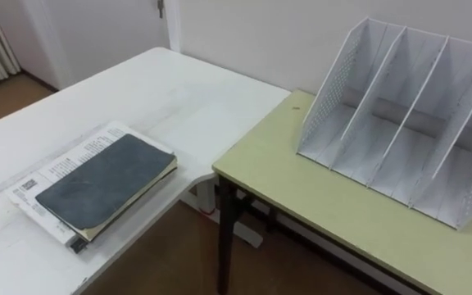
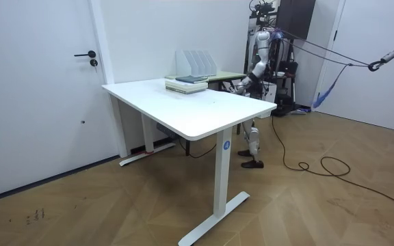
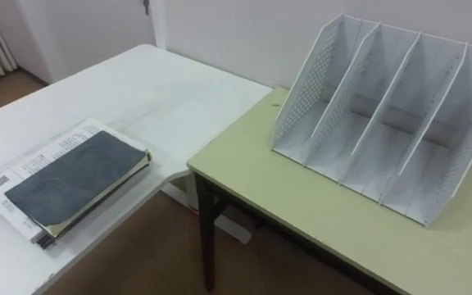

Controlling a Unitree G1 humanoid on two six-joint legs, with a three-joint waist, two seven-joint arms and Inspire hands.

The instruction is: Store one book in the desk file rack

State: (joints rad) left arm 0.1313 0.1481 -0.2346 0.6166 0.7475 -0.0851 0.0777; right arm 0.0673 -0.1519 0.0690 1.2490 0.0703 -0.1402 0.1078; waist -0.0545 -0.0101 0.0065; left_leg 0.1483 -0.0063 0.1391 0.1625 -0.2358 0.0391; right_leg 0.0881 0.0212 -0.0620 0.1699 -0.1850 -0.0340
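Note:
A dark grey book [image 1: 105, 180] lies flat on top of a white printed book [image 1: 56, 168], near the corner of the white desk [image 1: 154, 90]. The white file rack [image 1: 408, 123] has several upright slots with nothing in them. It stands at the back of the yellow-green table [image 1: 301, 188], to the right of the books. In the room view I stand to the right of that small table, facing the rack [image 2: 195, 63] and the book stack [image 2: 187, 83]. My left hand [image 2: 241, 83] is moving beside the table's edge, not yet at the books.
The green table butts against the white desk's corner, and a gap of wooden floor [image 1: 179, 254] opens below between them. A wall runs close behind the rack. In the room view a white door [image 2: 46, 82] is on the left.

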